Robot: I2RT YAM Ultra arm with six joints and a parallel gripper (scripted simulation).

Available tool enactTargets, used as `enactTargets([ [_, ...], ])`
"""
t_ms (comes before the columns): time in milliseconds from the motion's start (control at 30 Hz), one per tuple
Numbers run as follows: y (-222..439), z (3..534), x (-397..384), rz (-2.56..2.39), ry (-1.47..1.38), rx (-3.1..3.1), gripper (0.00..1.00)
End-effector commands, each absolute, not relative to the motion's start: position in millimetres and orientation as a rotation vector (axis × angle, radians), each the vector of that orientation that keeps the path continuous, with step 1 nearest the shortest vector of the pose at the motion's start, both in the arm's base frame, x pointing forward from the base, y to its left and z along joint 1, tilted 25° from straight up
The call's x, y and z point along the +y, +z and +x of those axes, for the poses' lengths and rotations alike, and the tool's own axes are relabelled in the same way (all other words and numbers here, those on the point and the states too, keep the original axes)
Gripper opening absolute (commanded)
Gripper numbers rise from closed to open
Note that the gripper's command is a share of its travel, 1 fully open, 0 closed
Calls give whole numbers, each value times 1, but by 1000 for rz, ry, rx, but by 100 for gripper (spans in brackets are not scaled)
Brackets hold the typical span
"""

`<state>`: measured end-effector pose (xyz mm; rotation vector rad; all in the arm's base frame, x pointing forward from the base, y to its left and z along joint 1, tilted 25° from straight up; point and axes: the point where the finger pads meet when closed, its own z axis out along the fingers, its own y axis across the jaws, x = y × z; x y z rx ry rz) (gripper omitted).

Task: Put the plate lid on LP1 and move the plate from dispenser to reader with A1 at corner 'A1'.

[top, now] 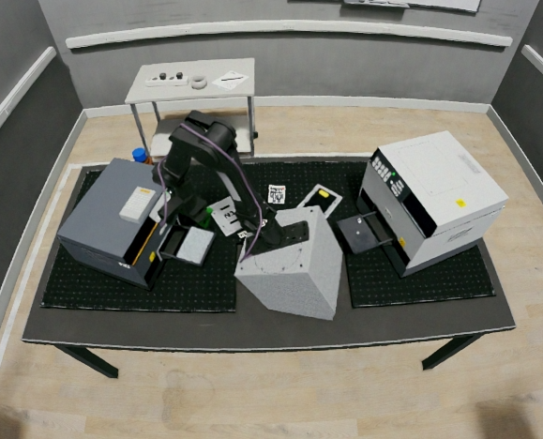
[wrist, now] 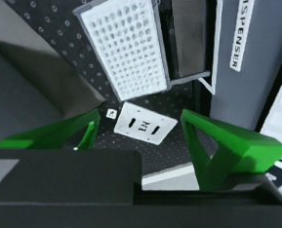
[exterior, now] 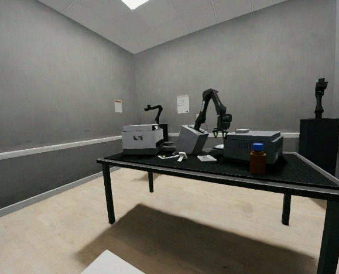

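The lidded well plate (top: 194,244) lies flat on the dispenser's stage, in front of the grey dispenser (top: 108,221). In the wrist view the plate (wrist: 127,46) is at the top, its wells showing through the lid. My gripper (wrist: 140,113) is open and empty. It hangs above the mat between the N1 marker (wrist: 145,123) and the dispenser, short of the plate. In the top view the gripper (top: 200,213) is just behind the stage. The LP1 frame (top: 319,199) lies mid-bench. The reader (top: 431,198) stands on the right with its dark stage (top: 358,234) pulled out and bare.
The capped brown bottle (exterior: 257,158) stands behind the dispenser, its blue cap also showing in the top view (top: 139,154). The arm's grey pedestal (top: 290,266) fills the middle front. A white block (top: 136,204) lies on the dispenser's top. A side table (top: 190,83) stands behind the bench.
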<state>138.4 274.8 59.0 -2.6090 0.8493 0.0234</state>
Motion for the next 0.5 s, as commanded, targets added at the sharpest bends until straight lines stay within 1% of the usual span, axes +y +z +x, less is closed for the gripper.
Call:
enactTargets([
  [0,61,131,270,-2636,-4,751,100],
  [367,70,90,273,-2680,-48,415,100],
  [467,74,94,281,-2659,-41,432,100],
])
